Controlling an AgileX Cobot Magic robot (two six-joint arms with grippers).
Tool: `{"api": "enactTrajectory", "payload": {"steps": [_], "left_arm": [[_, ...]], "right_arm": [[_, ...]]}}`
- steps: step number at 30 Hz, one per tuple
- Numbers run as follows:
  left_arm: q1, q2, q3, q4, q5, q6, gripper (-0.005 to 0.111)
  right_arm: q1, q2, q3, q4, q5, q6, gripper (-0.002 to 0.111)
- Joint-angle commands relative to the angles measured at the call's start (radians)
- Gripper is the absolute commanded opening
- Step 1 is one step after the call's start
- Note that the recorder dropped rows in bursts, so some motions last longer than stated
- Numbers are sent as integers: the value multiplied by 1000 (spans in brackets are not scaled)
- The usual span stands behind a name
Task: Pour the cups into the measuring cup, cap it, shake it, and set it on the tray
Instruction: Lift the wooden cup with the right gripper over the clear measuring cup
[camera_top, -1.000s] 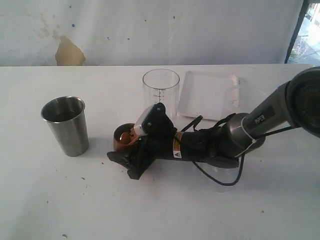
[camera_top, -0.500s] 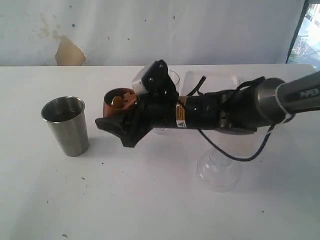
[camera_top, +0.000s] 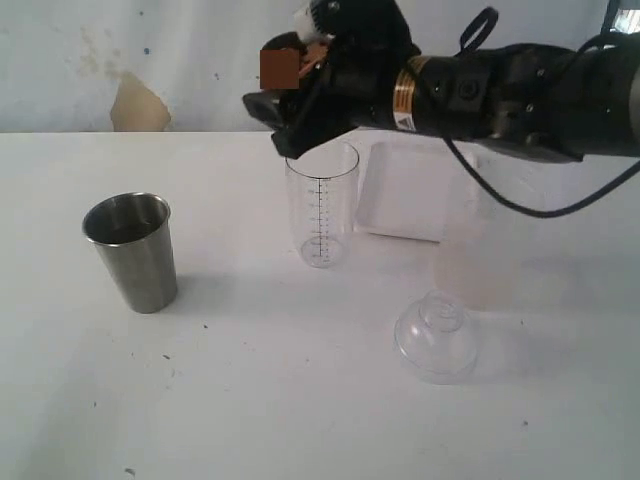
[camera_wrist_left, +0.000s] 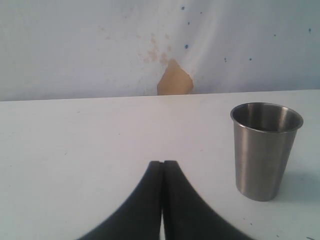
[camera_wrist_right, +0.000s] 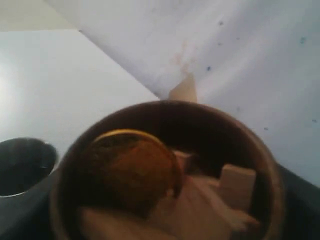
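My right gripper (camera_top: 287, 82) is shut on the reddish-brown wooden cup (camera_top: 279, 67) and holds it in the air, just above and left of the measuring cup's rim. The clear measuring cup (camera_top: 321, 205) stands upright to the left of the white tray (camera_top: 410, 195). In the right wrist view the wooden cup (camera_wrist_right: 165, 125) fills the frame, holding an orange round piece (camera_wrist_right: 131, 170) and pale blocks (camera_wrist_right: 238, 185). The steel tumbler (camera_top: 131, 250) stands on the left. My left gripper (camera_wrist_left: 163, 163) is shut and empty, well above the table, with the steel tumbler (camera_wrist_left: 265, 150) beside it.
A clear domed lid (camera_top: 436, 335) lies on the table at the front right. A frosted translucent container (camera_top: 485, 262) stands behind it, beside the tray. The right arm (camera_top: 500, 90) stretches across the back above the tray.
The right arm has lifted the wooden cup from the table, first to the left of the measuring cup, then up above its rim. The left gripper stays shut.
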Motion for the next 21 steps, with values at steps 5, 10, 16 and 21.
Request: {"api": "enactTrajectory", "payload": {"steps": [5,10,16,21], "left_arm": [[-4,-4,5,-5,-9,0,0],[-4,-4,5,-5,-9,0,0],[-4,-4,5,-5,-9,0,0],[-4,-4,5,-5,-9,0,0]], "right_arm": [[-133,24,-71,16,52,-61,0],[-166,102,-107,16,35,-183,0],[-166,196,-194,8,10,-251,0],[-166,236,-225,1,-32,-357,0]]}}
